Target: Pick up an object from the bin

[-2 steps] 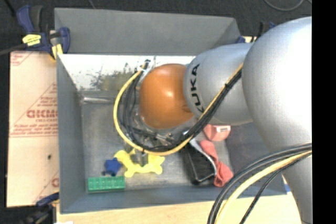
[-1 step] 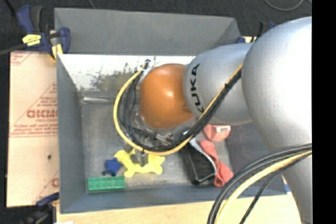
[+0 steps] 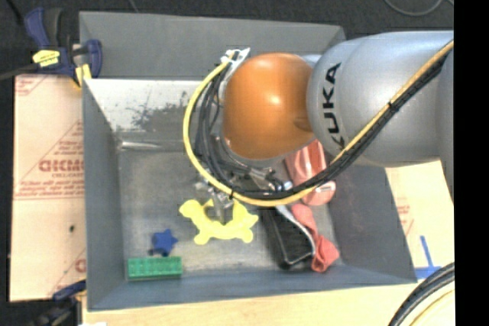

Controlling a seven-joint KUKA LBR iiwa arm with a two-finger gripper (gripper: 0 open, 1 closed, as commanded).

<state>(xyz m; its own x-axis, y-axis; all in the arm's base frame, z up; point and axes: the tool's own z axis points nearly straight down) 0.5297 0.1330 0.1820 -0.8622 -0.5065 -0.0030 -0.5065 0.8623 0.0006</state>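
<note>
My gripper (image 3: 220, 208) reaches down under the orange cover to a flat yellow splat-shaped piece (image 3: 218, 224) lying on the bin floor near the front middle. Its fingertips stand at the top of that yellow piece, right at its surface. A black brush-like thing (image 3: 284, 242) lies just to the right of the yellow piece. A pink-red cloth-like thing (image 3: 313, 198) runs along the black one, from under the arm down to the bin's front right.
A small blue star-shaped piece (image 3: 162, 241) and a green studded brick (image 3: 154, 267) lie at the front left of the bin. The arm and its orange cover hang over the bin's middle and right.
</note>
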